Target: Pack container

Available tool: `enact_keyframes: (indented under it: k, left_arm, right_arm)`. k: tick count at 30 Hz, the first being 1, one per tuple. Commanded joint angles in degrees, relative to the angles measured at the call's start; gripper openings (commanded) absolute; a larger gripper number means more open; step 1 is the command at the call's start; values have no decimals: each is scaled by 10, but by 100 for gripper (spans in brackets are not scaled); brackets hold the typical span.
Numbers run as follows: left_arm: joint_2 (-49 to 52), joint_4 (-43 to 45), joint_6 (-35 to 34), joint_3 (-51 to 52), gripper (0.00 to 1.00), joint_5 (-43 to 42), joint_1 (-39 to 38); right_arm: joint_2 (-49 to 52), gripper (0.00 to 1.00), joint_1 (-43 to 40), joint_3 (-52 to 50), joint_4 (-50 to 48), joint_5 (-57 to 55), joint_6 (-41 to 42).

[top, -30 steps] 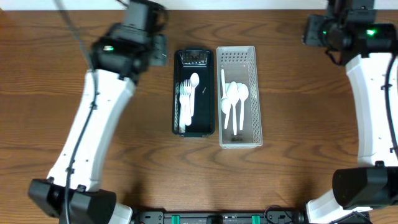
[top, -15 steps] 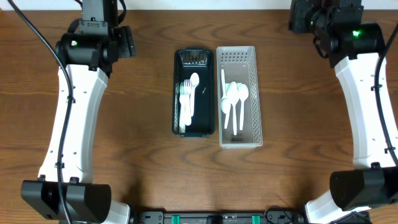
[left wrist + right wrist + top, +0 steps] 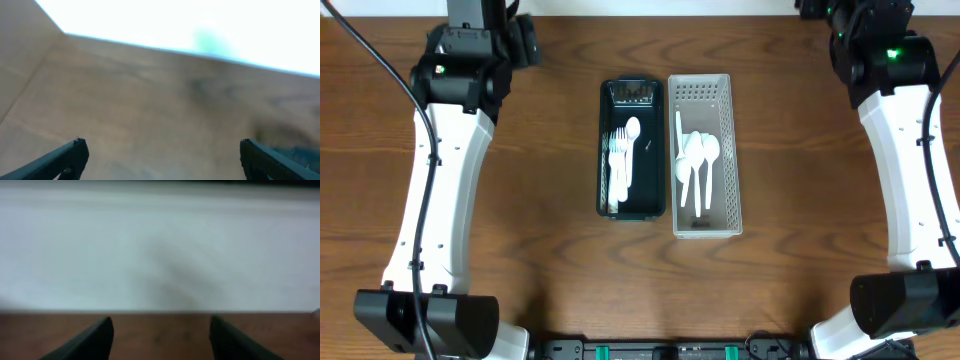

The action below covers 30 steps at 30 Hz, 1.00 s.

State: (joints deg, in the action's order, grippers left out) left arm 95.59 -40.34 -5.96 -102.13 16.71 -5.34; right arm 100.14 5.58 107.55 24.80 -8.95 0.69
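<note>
Compared with a second ago, my left arm [image 3: 440,180] has swung away from the black rectangular plastic container [image 3: 646,192] and now stands over the table's far left corner. The right arm [image 3: 910,170] has drawn further toward the far edge. Both containers and their contents lie exactly as they did.

The black container sits at the middle of the brown wooden table [image 3: 530,260], its long axis running from the far edge toward the near edge. The white perforated plastic basket [image 3: 731,150] lies parallel, just beside it on the right. White plastic forks and a spoon [image 3: 620,160] lie lengthwise in the black container, with the spoon's bowl toward the far end. Three white plastic spoons [image 3: 696,160] lie lengthwise in the basket, two bowls also at the far end and one at the near end.

The left gripper [image 3: 165,160] is spread wide with nothing between its fingers, over blurred wood. The right gripper [image 3: 162,340] is likewise wide apart and empty, facing a blurred pale surface beyond the table edge.

Bare wood lies on both sides of the containers and in front of them, with both arms well apart from them.
</note>
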Motion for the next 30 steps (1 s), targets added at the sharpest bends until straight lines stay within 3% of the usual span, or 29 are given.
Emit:
enact_keyframes:
  k: [1, 3, 4, 10, 23, 30]
  left_arm:
    - [3, 49, 2, -5, 98, 5, 2]
    - [3, 86, 2, -5, 98, 5, 2]
    - [4, 102, 2, -5, 98, 5, 2]
    - [6, 123, 2, -5, 98, 5, 2]
    - [-8, 122, 2, 2, 98, -17, 2]
    - [-80, 162, 2, 89, 98, -43, 2]
  right_arm:
    - [3, 69, -1, 3, -47, -50, -10]
    - [9, 82, -5, 3, -86, -61, -10]
    - [12, 99, -9, 3, -106, -61, -10]
    - [32, 99, -24, 3, -144, -61, -10]
    - [5, 99, -39, 3, -64, -97, -10]
    - [-64, 99, -39, -46, -26, -97, -10]
